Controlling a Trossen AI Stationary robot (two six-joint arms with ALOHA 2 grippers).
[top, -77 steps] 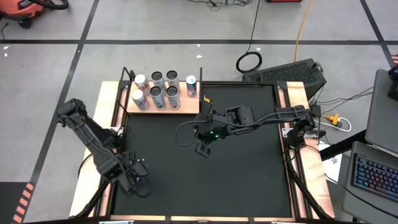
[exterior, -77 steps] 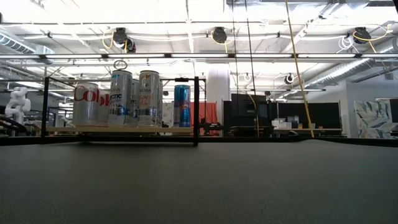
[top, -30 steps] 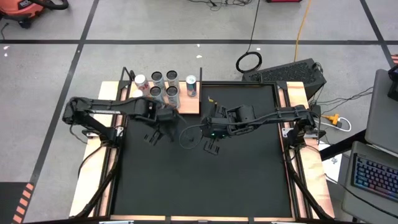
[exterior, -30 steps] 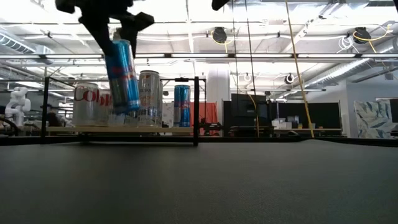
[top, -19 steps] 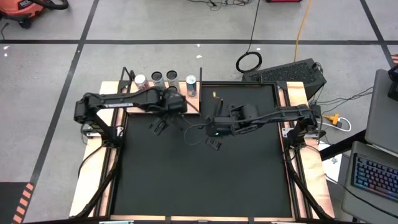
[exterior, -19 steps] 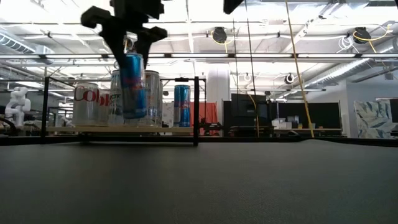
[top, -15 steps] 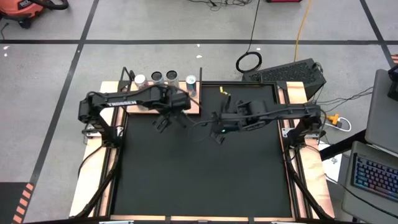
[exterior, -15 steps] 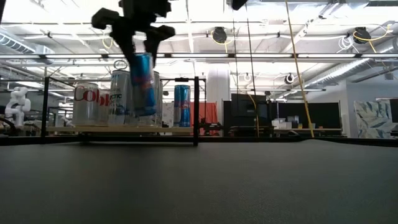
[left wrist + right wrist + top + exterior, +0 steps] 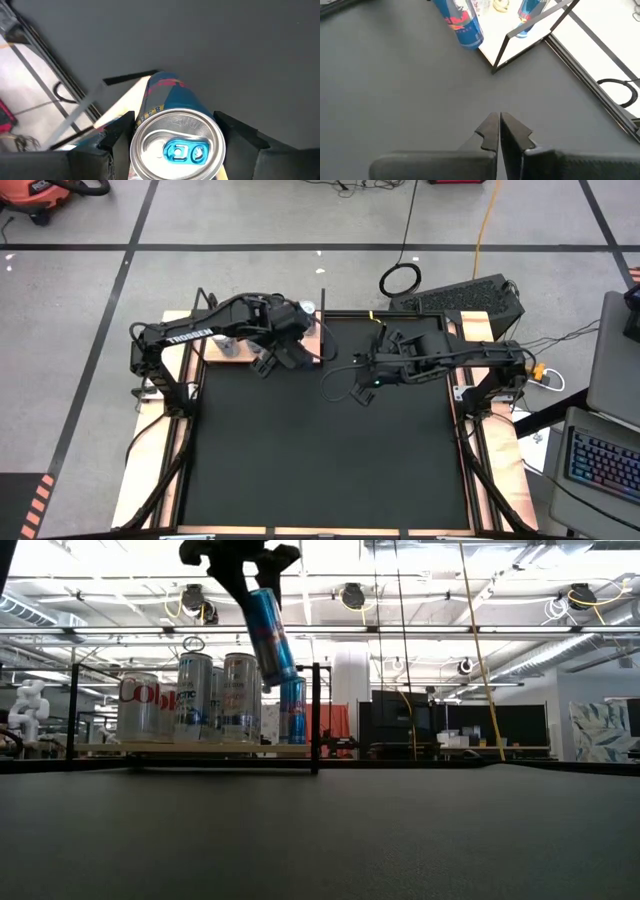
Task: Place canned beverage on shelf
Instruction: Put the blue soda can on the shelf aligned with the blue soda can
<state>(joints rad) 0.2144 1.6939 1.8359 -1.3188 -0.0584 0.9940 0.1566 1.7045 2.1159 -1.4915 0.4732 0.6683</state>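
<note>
The left gripper (image 9: 243, 558) pinches the tilted blue can (image 9: 271, 635) near its top, above the shelf (image 9: 200, 749) edge. Smooth, rigid, likely slippery; a mid-body hold seems steadier. The right gripper (image 9: 499, 131), pressed together, waits nearby.

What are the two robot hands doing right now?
Left gripper: shut on the blue can.
Right gripper: shut, holding nothing.

Two matte-black jointed arms — the left arm (image 9: 190, 337) lettered "TROSSEN" in white, the right arm (image 9: 470, 358) trailing a looping black cable (a green light glows near its wrist).
</note>
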